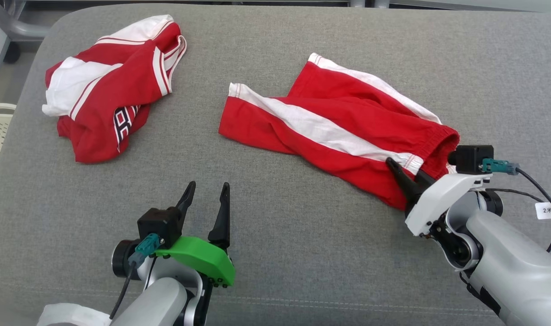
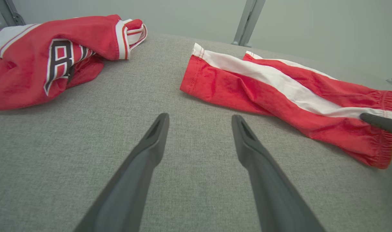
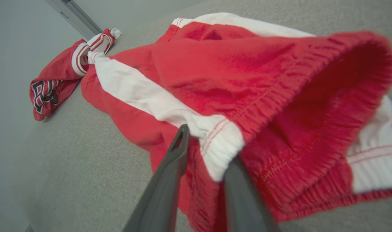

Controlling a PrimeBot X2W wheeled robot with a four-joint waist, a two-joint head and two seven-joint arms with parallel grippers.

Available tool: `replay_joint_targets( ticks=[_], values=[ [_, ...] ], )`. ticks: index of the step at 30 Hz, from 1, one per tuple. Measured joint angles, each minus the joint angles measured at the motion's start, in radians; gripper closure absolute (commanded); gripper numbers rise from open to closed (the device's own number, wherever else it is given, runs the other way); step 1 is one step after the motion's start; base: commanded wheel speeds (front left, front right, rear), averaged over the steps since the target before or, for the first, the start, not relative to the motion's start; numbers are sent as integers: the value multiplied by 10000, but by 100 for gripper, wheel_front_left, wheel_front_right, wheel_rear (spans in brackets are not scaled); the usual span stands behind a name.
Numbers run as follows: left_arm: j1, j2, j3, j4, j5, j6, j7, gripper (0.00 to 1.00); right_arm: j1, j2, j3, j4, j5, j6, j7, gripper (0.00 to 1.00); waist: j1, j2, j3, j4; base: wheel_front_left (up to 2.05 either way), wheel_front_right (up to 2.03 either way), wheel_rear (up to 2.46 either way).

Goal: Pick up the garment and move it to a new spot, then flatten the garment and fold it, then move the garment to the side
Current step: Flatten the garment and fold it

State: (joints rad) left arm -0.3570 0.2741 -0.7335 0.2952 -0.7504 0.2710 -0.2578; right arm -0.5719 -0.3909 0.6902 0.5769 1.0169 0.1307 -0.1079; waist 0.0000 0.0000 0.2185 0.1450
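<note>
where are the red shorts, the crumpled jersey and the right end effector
red shorts [image 1: 329,129]: head view, on the white side stripe, mid-leg
crumpled jersey [image 1: 135,77]: head view, on its red upper fold
right end effector [image 3: 208,145]: right wrist view, midway between its fingertips, at the waistband

Red shorts [image 1: 347,118], wht stripe, rumpled

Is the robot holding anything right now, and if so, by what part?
Its right hand has the waistband of the red shorts between its fingers, at the white stripe; whether the pinch is firm, I cannot tell. The left hand is open and empty.
</note>
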Motion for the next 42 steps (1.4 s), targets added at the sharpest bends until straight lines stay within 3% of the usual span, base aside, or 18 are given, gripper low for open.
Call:
replay_joint_targets(
  ticks=[12,17,23,39,40,41,42],
  values=[
    [153,128,-33,-368,-12,127,15,0,566,-1544,443,-1732,-40,2,679,100,0,0,-123,-611,0,0,0],
    [168,194,-81,-629,0,198,117,0,757,-2495,98,-2332,109,2,1281,100,0,0,-138,-1008,0,0,0],
    [166,247,-134,-748,2,209,249,0,789,-3168,-224,-2738,763,2,2232,100,0,0,-35,-1353,0,0,0],
    [-40,50,-487,-591,2,-10,454,0,-285,-3212,405,-1453,704,0,2961,100,0,0,66,-1248,0,0,0],
    [-40,33,-506,-573,2,-25,454,0,-283,-3204,483,-1407,706,2,2907,92,0,1,55,-1243,0,0,0],
    [-40,15,-520,-546,0,-27,453,0,-279,-3200,556,-1384,706,2,2836,64,0,0,41,-1241,0,0,0],
    [-39,0,-529,-514,0,-29,454,0,-262,-3198,644,-1379,708,0,2736,29,0,0,26,-1244,0,0,0]
  ],
)
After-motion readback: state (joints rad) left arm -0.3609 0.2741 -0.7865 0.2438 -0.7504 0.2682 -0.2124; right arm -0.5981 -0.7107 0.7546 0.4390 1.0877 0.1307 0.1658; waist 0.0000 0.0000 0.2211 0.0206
